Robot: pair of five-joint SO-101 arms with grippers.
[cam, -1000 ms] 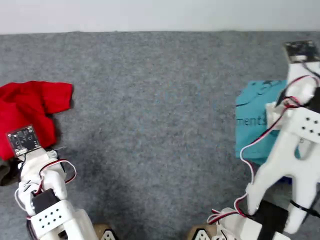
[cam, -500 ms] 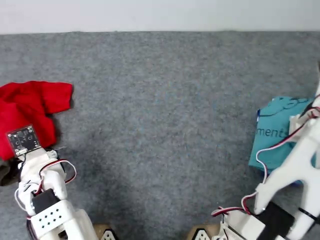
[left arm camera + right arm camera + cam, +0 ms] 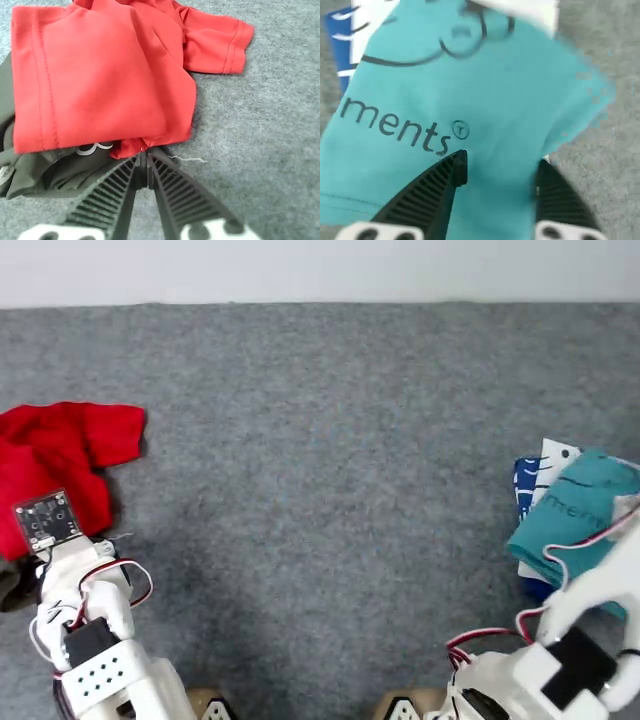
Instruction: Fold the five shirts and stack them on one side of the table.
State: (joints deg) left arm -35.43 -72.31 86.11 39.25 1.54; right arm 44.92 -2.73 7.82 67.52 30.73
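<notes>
Over the last second the teal shirt was carried outward toward the right edge of the tabletop and was brought to rest on a blue-and-white shirt, whose corner was left showing beyond it. No movement was seen at the other arm.

The right fingers were seen standing apart, with teal cloth lying flat between and ahead of them and no pinch visible. The left fingers were closed, tip to tip, with the hem of the red shirt touching their tips. An olive garment was tucked under that shirt, just beside the fingers.

The step in hand was judged to be the stacking of the folded teal shirt on the pile. It lay askew and somewhat bunched, so it may need to be squared on the pile before the right fingers are drawn back clear of the cloth. After that, the red shirt would have to be drawn out onto open tabletop ahead of the left fingers and spread flat for folding, with care that the olive garment is not dragged along.
</notes>
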